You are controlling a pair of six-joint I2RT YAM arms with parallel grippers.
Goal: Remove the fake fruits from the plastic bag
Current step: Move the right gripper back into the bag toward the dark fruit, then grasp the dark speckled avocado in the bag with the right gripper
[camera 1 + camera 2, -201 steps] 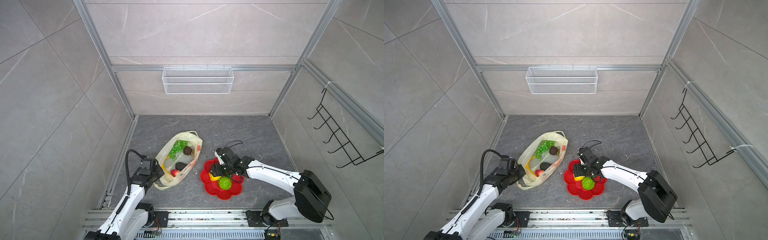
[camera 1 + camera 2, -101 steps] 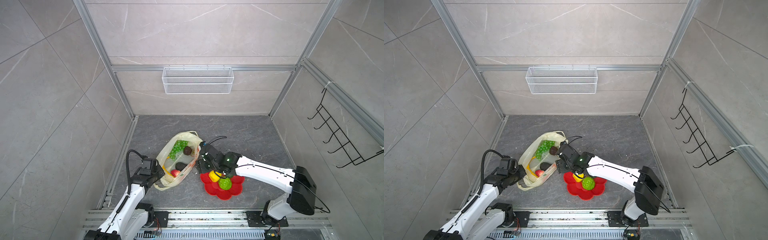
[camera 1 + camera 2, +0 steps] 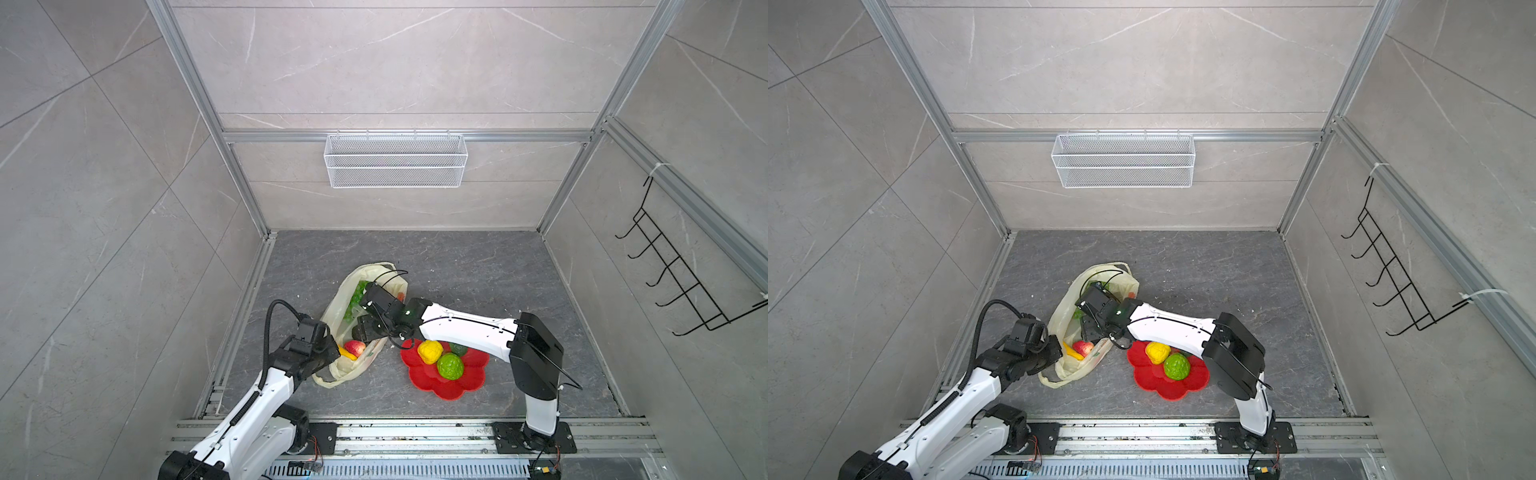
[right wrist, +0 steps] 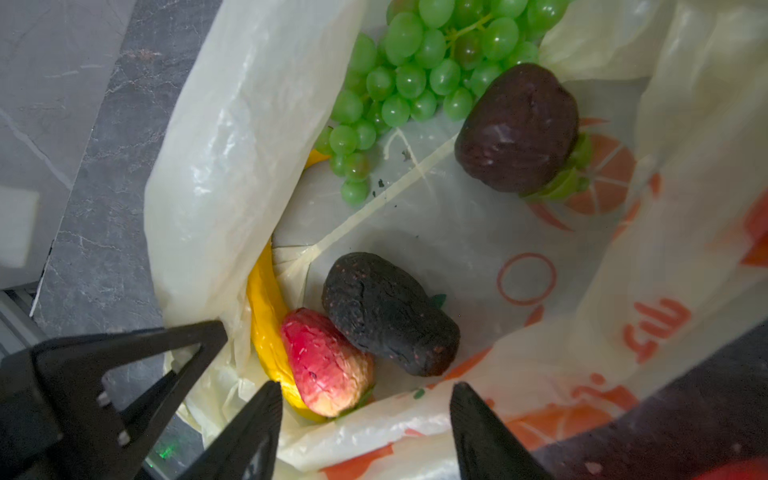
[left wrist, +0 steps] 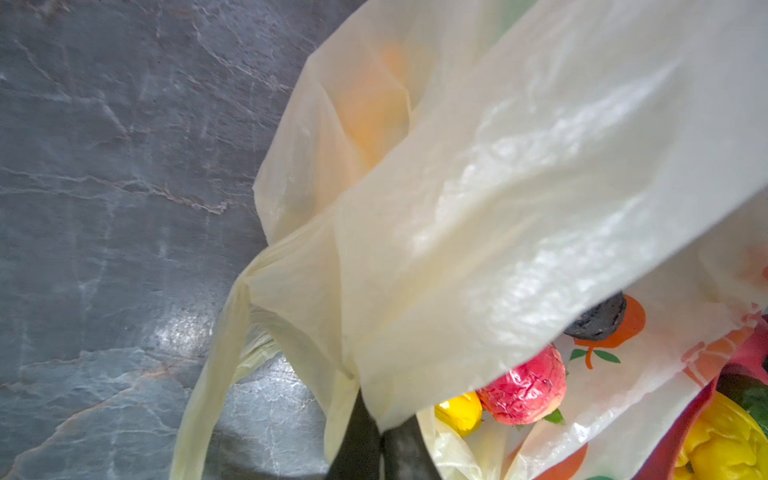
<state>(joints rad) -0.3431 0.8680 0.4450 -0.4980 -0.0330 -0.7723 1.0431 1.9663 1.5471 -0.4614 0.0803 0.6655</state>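
While the left gripper pinches the rim of the plastic bag so its mouth gapes, the right gripper — jaws wide, empty — hangs over the peach, banana, avocado and grape bunch inside that bag.
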